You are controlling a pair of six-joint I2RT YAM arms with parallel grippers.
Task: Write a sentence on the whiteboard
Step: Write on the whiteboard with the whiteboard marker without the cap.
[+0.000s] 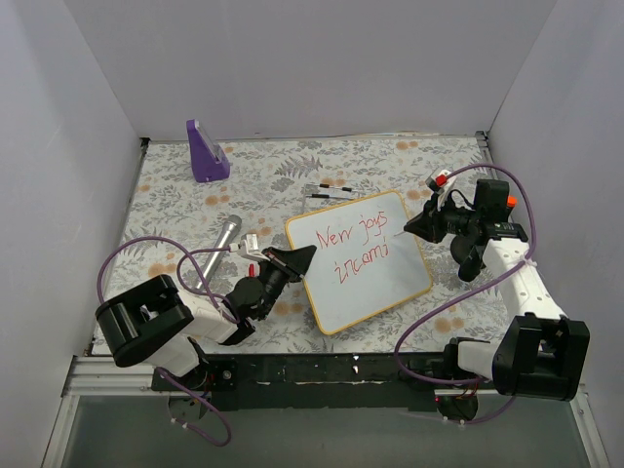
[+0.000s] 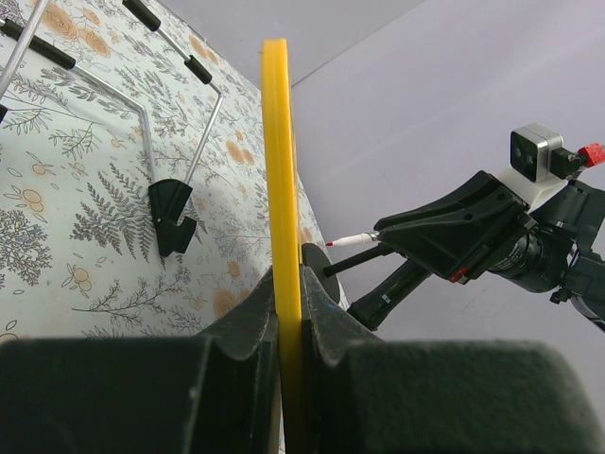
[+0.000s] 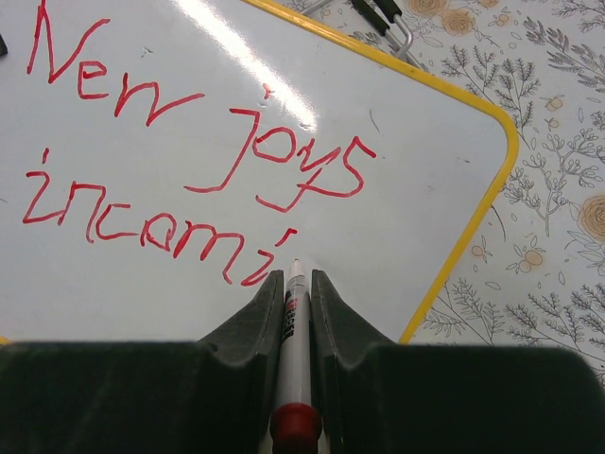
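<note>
Small whiteboard [image 1: 375, 292], glossy white, thin yellow frame, rounded corners. Sits mid-tabletop [image 1: 175, 195], turned askew, right end further back than left. Left edge pinched in the left end effector [image 1: 296, 261]; the left wrist view shows the frame edge-on. The sentence [image 1: 357, 248] is thin red handwriting in two slanted lines. Top line reads "New joys", lower line "incomi". Lower half of the board is blank.

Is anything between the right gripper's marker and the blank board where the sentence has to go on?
Nothing visible. The marker in the right gripper points at the whiteboard right after the sentence; only bare white lies beyond it.
</note>
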